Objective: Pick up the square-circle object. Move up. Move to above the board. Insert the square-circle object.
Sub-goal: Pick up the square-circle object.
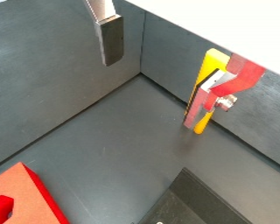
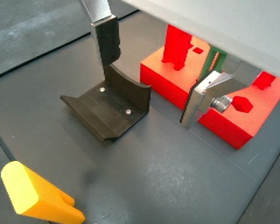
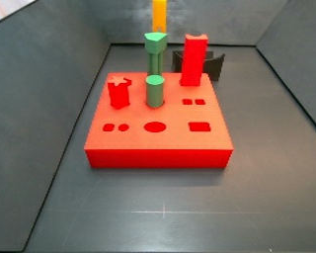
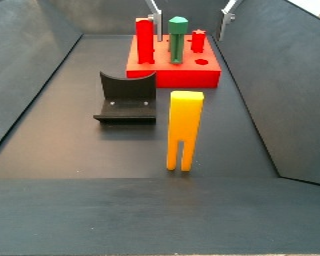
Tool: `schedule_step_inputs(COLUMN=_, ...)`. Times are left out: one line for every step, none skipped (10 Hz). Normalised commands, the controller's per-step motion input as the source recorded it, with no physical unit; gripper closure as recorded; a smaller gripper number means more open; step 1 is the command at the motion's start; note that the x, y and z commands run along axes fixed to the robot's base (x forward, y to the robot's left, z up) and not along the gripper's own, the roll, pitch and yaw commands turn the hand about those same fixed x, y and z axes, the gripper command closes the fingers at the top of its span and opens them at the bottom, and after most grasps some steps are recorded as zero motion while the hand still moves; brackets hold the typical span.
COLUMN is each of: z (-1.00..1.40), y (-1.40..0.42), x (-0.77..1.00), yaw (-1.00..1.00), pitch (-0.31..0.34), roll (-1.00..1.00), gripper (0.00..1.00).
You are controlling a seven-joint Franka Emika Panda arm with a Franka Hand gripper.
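Note:
The square-circle object (image 4: 186,130) is a tall orange-yellow bar standing upright on its two prongs on the dark floor, away from the board. It also shows in both wrist views (image 1: 206,74) (image 2: 38,196) and far back in a side view (image 3: 158,15). The board (image 3: 158,138) is a large red block with holes in its top, also seen in a side view (image 4: 190,75) and a wrist view (image 2: 168,86). My gripper (image 4: 192,9) hangs high over the floor beside the fixture, open and empty, in both wrist views (image 1: 154,87) (image 2: 150,87).
The fixture (image 4: 127,98) stands on the floor between the board and the orange bar. On the board stand a tall red block (image 3: 194,59), two green pegs (image 3: 155,91) and a small red peg (image 3: 118,92). Grey walls enclose the floor.

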Motion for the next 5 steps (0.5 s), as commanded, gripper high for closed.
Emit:
schedule_step_inputs(z=-0.01, y=0.36, x=0.24, yaw=0.0, pitch=0.051, roll=-0.04, gripper=0.0)
schedule_step_inputs(z=-0.07, y=0.86, x=0.25, yaw=0.06, pitch=0.01, roll=-0.1, gripper=0.0)
schedule_step_inputs(z=-0.12, y=0.99, x=0.13, yaw=0.02, pitch=0.003, roll=-0.06, gripper=0.0)
schedule_step_inputs(z=-0.17, y=1.0, x=0.01, yaw=0.05, pitch=0.0, roll=-0.06, gripper=0.0)
schedule_step_inputs(z=-0.18, y=1.0, x=0.02, yaw=0.03, pitch=0.0, roll=-0.06, gripper=0.0)
